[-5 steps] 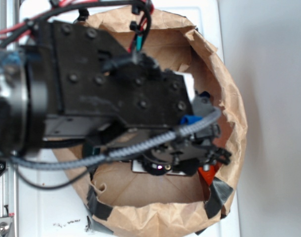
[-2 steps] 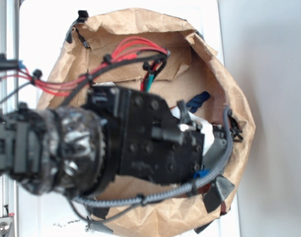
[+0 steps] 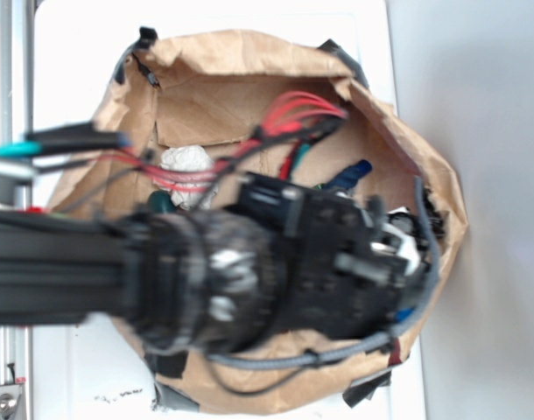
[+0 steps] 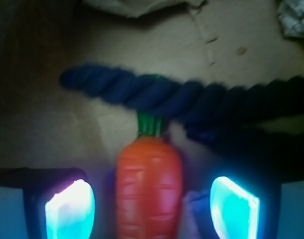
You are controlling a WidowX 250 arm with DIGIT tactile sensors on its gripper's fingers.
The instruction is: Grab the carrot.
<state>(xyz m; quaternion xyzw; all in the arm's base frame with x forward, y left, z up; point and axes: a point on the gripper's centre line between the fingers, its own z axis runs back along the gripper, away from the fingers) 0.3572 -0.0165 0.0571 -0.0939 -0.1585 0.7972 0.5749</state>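
**Gripper straddling the carrot, jaws apart**

Exterior view: the arm [image 3: 249,280] fills most of the frame and reaches into a brown paper bag [image 3: 249,61] that sits on a white surface [image 3: 206,17]. Bag rim is crumpled and patched with dark tape [image 3: 368,389] along the near edge. The arm covers the right and lower bag interior; only the upper-left floor is bare. A crumpled white wad [image 3: 184,162] lies there, and a bit of dark blue rope [image 3: 350,175] shows past the wrist. Carrot and fingertips are not visible from here.

Wrist view fills the gap: gripper [image 4: 152,209] is spread open, its lit pads [image 4: 71,209] on either side of the carrot [image 4: 149,191]. Carrot lies on the cardboard-brown bag floor [image 4: 42,124], lengthwise between the pads, green stem [image 4: 151,124] pointing away from the camera. Clear gap on each side, no pad contact visible. The blue rope [image 4: 157,94] runs crosswise just beyond the stem, touching or overlapping it. Open floor beyond the rope. White wad corner [image 4: 295,17] top right.
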